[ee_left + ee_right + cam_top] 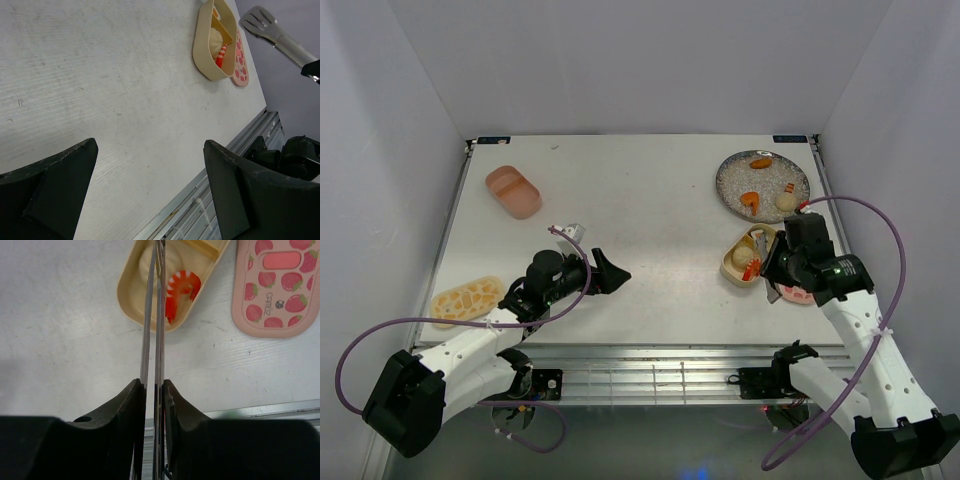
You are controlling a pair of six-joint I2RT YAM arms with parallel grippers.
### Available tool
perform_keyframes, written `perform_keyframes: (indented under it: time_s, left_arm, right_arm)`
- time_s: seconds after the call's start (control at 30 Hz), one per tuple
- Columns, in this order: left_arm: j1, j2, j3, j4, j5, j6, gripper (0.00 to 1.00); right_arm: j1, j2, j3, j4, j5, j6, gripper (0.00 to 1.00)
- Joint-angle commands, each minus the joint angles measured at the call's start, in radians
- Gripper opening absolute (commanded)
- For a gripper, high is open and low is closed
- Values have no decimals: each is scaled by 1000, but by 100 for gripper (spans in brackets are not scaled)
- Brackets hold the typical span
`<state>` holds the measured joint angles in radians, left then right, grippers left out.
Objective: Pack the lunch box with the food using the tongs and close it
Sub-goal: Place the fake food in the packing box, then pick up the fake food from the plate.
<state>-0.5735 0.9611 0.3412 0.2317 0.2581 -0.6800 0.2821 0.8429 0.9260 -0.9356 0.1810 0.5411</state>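
Closed silvery tongs over tan tray (bun inside)

On the white tabletop I see 5 things: a pink tray, a yellow lid, a grey plate, a tan tray, and just beside it a pink lid.

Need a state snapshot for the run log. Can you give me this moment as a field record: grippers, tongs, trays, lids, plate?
left gripper: open, empty, over bare table
right gripper: shut on tongs
tongs: blades squeezed near together, tips over tan tray
tan tray: holds bun and orange piece
pink lid: off, flat beside tan tray
tan lid: off, table's left edge
pink tray: far left, apart from the rest
plate: four food pieces on it
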Motion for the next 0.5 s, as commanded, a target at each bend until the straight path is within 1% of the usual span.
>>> perform_keyframes:
  time_s: [0.0,0.07,0.13,0.2,0.37,0.43,0.47]
  left_arm:
    - [-6,-16,7,-2,-11,13,98]
    - [-6,-15,7,-5,-13,14,98]
    - [-6,-18,9,-5,-13,14,98]
    - [-6,-21,9,-8,-13,16,98]
    - [-6,-33,4,-9,-20,16,98]
    - [-6,-32,5,-8,-17,16,98]
    - [-6,-30,5,-9,-14,16,98]
  right_arm:
    - [5,53,91,46,21,-35,30]
    - [5,115,137,75,31,-65,30]
    - [3,165,190,90,95,-87,31]
    - [-3,252,230,116,155,-127,31]
    - [-21,450,422,145,193,-148,30]
    - [-35,499,474,159,202,-148,31]
    - [-43,549,499,165,204,-150,32]
